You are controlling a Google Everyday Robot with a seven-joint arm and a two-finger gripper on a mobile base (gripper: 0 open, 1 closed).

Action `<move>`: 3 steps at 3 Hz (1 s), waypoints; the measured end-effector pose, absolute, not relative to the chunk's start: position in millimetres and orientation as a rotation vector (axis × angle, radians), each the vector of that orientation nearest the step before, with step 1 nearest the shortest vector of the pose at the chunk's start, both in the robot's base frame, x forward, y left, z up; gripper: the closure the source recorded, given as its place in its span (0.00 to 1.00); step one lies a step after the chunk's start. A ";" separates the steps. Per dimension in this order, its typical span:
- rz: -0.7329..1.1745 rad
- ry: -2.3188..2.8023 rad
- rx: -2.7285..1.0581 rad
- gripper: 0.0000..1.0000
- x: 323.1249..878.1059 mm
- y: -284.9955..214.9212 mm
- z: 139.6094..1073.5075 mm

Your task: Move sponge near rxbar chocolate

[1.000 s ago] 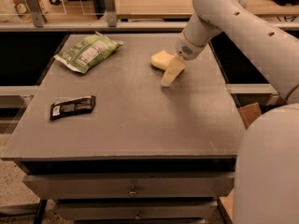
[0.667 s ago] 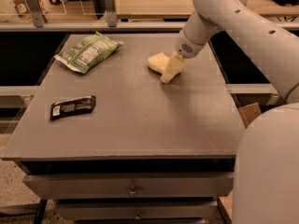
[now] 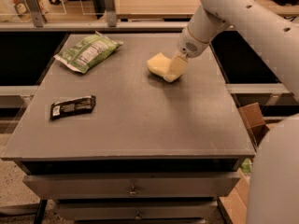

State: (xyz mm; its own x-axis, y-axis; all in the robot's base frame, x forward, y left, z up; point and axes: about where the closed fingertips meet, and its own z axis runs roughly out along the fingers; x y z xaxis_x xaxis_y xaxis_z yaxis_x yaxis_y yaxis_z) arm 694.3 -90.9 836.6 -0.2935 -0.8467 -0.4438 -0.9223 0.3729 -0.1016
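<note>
Starting at the gripper (image 3: 174, 72): hanging off the white arm (image 3: 224, 10) that's reaching in from the upper right, sitting low over the back right part of the grey table (image 3: 154, 125), pressed right up against the sponge (image 3: 158, 63). Being clamped on it, honestly, despite the pale yellow on pale yellow blending together there. Seeing the sponge itself as a soft yellow block just to the left of the gripper, looking a bit tilted and throwing a small shadow on the tabletop underneath. Moving outward to the left: spotting the green snack bag (image 3: 88, 52) lying flat toward the back left corner, well apart from the sponge. Finding the rxbar chocolate (image 3: 73, 107) near the left edge, closer to the front, lying flat with its white label end pointing left, well apart from both the sponge and the gripper, with a wide stretch of tabletop in between. Noticing a couple of drawers (image 3: 133, 186) under the tabletop, and a cardboard box (image 3: 252, 120) peeking out down at the right side.
</note>
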 end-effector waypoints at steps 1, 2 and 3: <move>0.336 2.124 -1.592 1.00 661.7 -80.5 862.9; 0.366 2.059 -1.671 1.00 631.7 -66.7 881.3; 0.355 2.028 -1.795 1.00 604.8 -45.5 879.8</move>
